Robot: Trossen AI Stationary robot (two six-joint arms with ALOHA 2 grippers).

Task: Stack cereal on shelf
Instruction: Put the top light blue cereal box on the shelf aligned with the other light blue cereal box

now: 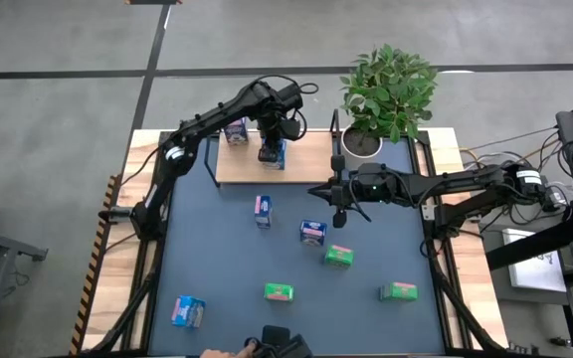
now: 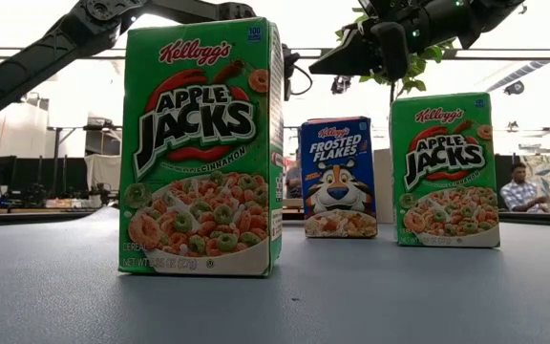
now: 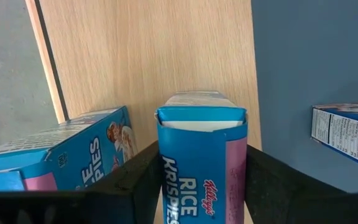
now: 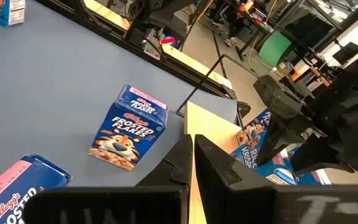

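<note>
My left gripper (image 1: pixel 272 151) is over the shelf's wooden board (image 1: pixel 311 159) at the table's far side, opening around a light blue Rice Krispies box (image 3: pixel 201 168). A second Rice Krispies box (image 1: pixel 235 130) stands on the board beside it. My right gripper (image 1: pixel 332 196) hovers shut and empty above the mat, near the board's right front corner (image 4: pixel 210 121). Below and ahead of it stand two dark blue Frosted Flakes boxes. Three green Apple Jacks boxes (image 1: pixel 339 256) (image 1: pixel 279 291) (image 1: pixel 398 291) stand nearer on the mat. My left gripper has the Rice Krispies box between its two fingers (image 3: pixel 135 183), one on each of two opposite sides (image 3: pixel 165 168). The fingers come from above, pointing down. The box sits over the board; whether its underside rests on the board is hidden.
A potted plant in a white pot (image 1: pixel 386 94) stands at the shelf's right end. One more light blue box stands on the mat (image 1: pixel 263 211) (image 1: pixel 188 311). The shelf's black wire frame (image 4: pixel 207 71) rises beside the board. A person (image 2: pixel 518 186) sits in the room behind.
</note>
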